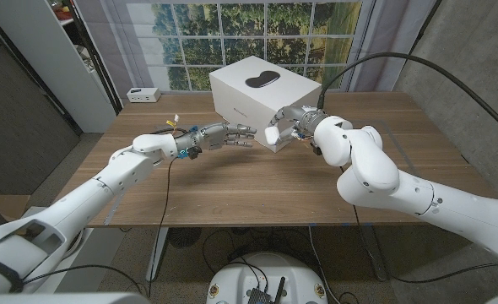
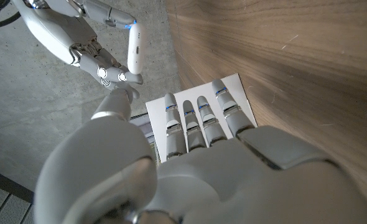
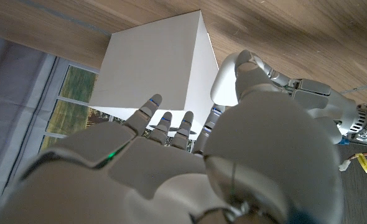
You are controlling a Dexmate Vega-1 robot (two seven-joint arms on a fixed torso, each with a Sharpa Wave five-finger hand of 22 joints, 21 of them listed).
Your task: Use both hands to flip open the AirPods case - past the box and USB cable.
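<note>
My right hand (image 1: pixel 302 125) holds a small white AirPods case (image 1: pixel 272 135) in its fingertips above the table, just in front of the white box (image 1: pixel 262 95). The case (image 2: pixel 134 48) looks closed, pinched at both ends by the right hand (image 2: pixel 96 59). My left hand (image 1: pixel 224 135) reaches toward it with fingers (image 2: pixel 196 118) stretched out and apart, holding nothing. Its fingertips stop just short of the case in the head view. In the right wrist view the case (image 3: pixel 226 86) sits beside the left hand (image 3: pixel 308 93); I cannot tell whether they touch.
The white box (image 3: pixel 152 62) stands at the table's far middle, right behind both hands. A small white device (image 1: pixel 141 95) lies at the far left corner. The wooden table (image 1: pixel 232 190) spreads out below the arms, with a window behind it.
</note>
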